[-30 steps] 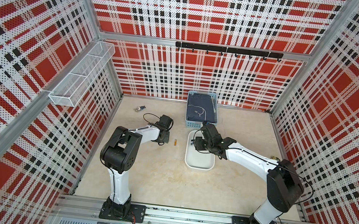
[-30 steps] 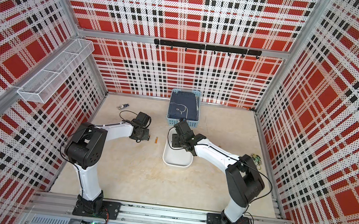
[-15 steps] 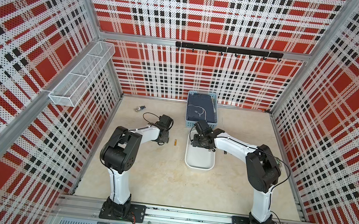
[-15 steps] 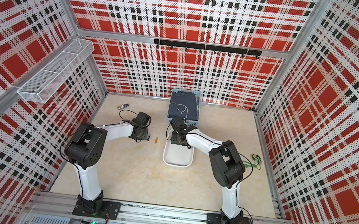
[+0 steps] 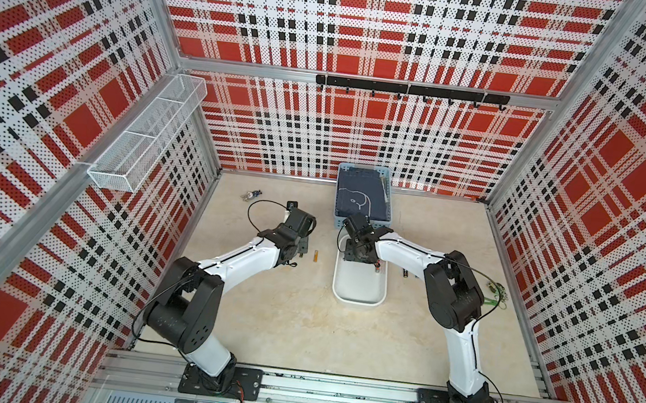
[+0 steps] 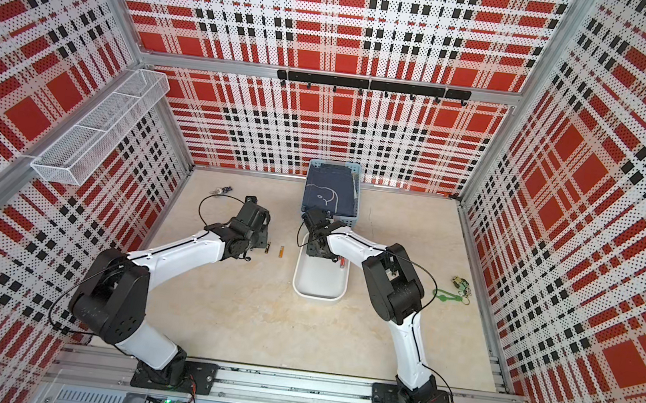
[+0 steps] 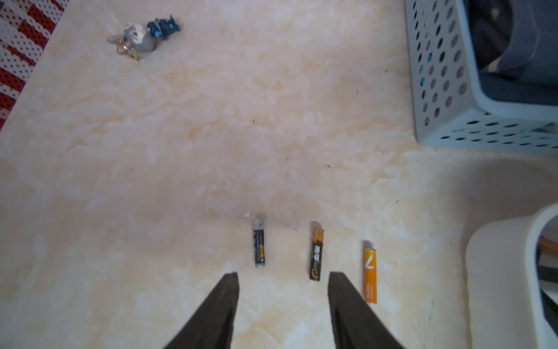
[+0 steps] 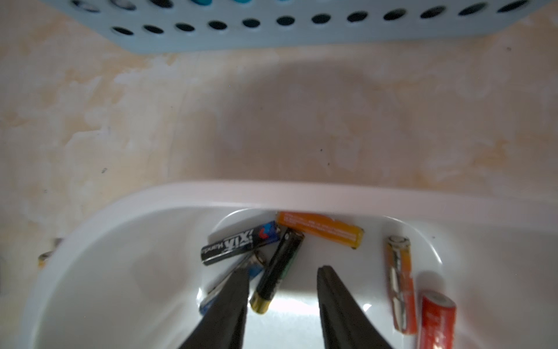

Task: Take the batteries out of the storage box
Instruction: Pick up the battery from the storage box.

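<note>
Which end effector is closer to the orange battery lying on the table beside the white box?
Left. The left end effector hovers just beside the orange battery; the right end effector is inside the storage box, beyond its wall.

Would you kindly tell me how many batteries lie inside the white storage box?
6 visible: black one and orange one by the end wall nearest the basket; black-and-gold one beside a blue one; orange-silver one and red one along a side wall. More may be hidden.
</note>
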